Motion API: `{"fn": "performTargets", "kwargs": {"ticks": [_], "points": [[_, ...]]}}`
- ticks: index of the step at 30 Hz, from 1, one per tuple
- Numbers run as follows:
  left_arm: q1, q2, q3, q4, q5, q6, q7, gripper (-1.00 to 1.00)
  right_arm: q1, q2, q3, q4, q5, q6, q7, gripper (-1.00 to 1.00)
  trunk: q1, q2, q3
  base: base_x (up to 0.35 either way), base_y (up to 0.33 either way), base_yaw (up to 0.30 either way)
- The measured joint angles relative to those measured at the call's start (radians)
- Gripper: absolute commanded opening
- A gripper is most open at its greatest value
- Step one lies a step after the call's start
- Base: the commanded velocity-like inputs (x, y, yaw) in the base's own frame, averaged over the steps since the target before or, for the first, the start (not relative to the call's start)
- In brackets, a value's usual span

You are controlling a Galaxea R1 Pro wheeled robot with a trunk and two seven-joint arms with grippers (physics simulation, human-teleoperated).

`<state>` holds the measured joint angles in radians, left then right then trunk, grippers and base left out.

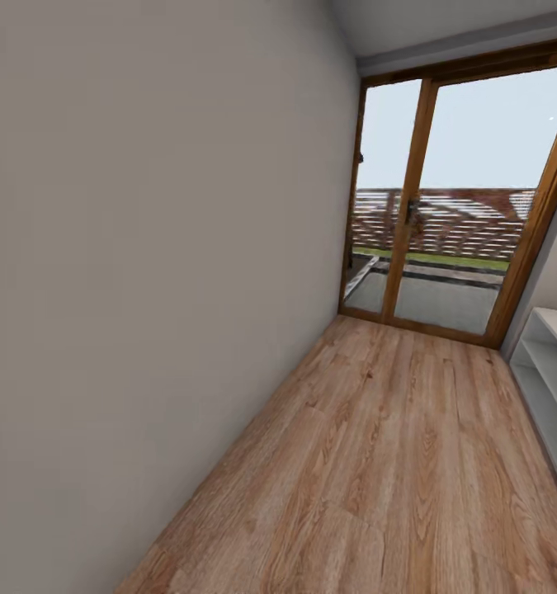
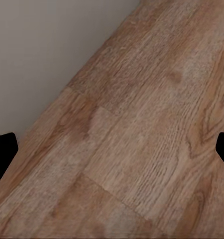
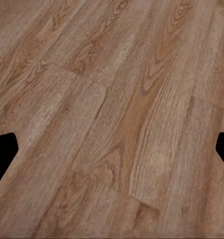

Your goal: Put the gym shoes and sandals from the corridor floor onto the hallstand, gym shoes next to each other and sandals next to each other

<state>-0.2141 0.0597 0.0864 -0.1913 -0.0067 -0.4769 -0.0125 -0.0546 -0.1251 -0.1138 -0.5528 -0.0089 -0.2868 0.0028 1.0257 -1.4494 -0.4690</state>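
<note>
The hallstand [image 1: 550, 363] runs lengthwise along the corridor floor [image 1: 394, 462].

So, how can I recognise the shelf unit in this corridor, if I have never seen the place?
Start from the tall wood-framed glass door at the far end of the light brown wood-plank floor. Beside its frame, along the wall opposite the plain grey wall, stands the pale grey-white open shelf unit, only partly in view. It is the only furniture visible.
</note>
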Motion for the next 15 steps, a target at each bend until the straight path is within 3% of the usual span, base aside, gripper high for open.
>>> {"fn": "performTargets", "kwargs": {"ticks": [10, 15], "points": [[-0.001, 0.001, 0.0, -0.001, 0.0, 0.0, 0.0, 1.0, 0.0, 0.002, 0.0, 0.0, 0.0, 0.0, -0.001, 1.0, 0.0, 0.0, 0.0, -0.334, 0.0, 0.002], [-0.001, 0.002, 0.0, -0.001, 0.0, 0.0, 0.0, 1.0, 0.0, 0.002, 0.0, 0.0, 0.001, 0.0, -0.001, 1.0, 0.0, 0.0, 0.0, -0.336, 0.0, 0.09]]}}
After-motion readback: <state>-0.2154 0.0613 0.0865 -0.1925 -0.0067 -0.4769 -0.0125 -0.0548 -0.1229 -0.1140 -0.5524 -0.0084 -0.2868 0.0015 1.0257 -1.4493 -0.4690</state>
